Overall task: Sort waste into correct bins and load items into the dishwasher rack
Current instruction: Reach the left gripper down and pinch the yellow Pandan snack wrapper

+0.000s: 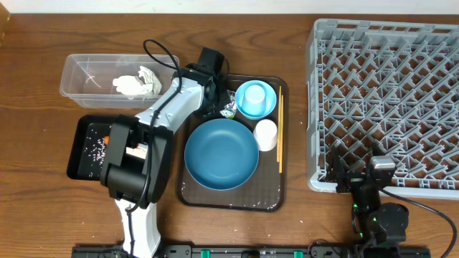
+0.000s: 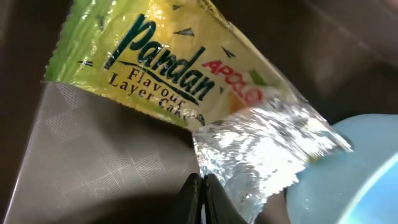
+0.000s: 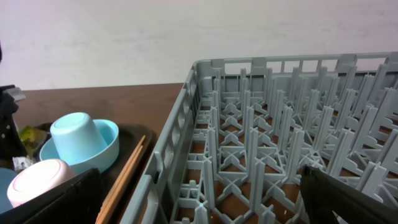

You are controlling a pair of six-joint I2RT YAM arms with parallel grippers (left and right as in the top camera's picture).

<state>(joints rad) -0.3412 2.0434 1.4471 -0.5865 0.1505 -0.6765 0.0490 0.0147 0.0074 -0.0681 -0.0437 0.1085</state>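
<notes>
**Colours, taken from the serving tray**

Serving tray [image 1: 269, 188]: dark brown.
On it: bowl [image 1: 221, 154], blue; cup [image 1: 255, 98], light blue; small cup [image 1: 265, 134], white; chopsticks [image 1: 280, 129], tan; wrapper [image 2: 168, 68], yellow-green, dark green lettering, silver foil.
Left of it: black tray [image 1: 74, 154], speckled with white rice [image 1: 93, 147]; clear tub [image 1: 79, 79]; white tissue [image 1: 136, 84].
Right of it: rack [image 1: 387, 107], grey lattice.

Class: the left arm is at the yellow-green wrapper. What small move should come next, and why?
Probably a short lift straight up. The left end effector looks shut on the foil edge of the wrapper, which sits right by the light-blue cup. Rising first should free it before it goes to the clear tub holding the tissue.
</notes>
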